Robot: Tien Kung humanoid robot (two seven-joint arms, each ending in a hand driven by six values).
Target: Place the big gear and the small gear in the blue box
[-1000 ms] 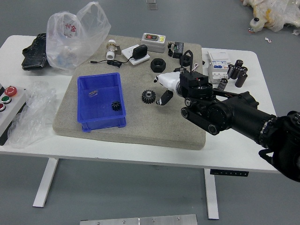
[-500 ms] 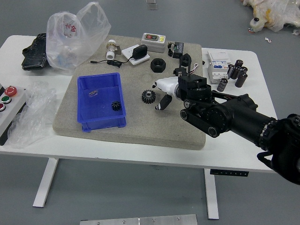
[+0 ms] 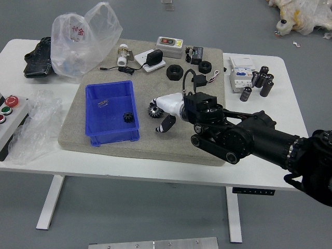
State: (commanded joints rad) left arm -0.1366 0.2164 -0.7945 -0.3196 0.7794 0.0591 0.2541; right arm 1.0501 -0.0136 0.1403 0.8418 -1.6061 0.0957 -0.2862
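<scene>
The blue box [image 3: 111, 136] stands on the grey mat, left of centre, with the small gear [image 3: 128, 117] lying inside near its right wall. Just outside that wall, the big gear [image 3: 155, 111] is on the mat, its upper part partly covered by a fingertip. My right hand [image 3: 158, 113] reaches in from the right, thumb and fingers spread around the big gear's right side, not closed on it. The left arm does not show.
Behind the gear are two black rings [image 3: 175, 72], a charger [image 3: 154, 57] with a cable, and a grey device [image 3: 170, 47]. Black cylinders [image 3: 263, 81] and a white box [image 3: 241, 78] stand right. Plastic bags [image 3: 85, 39] and a button panel [image 3: 11, 116] are left.
My right hand has moved left and slightly toward the near edge, from beside the big gear to over its edge. The big gear has shifted left, toward the box; the small gear and box stay where they were.
</scene>
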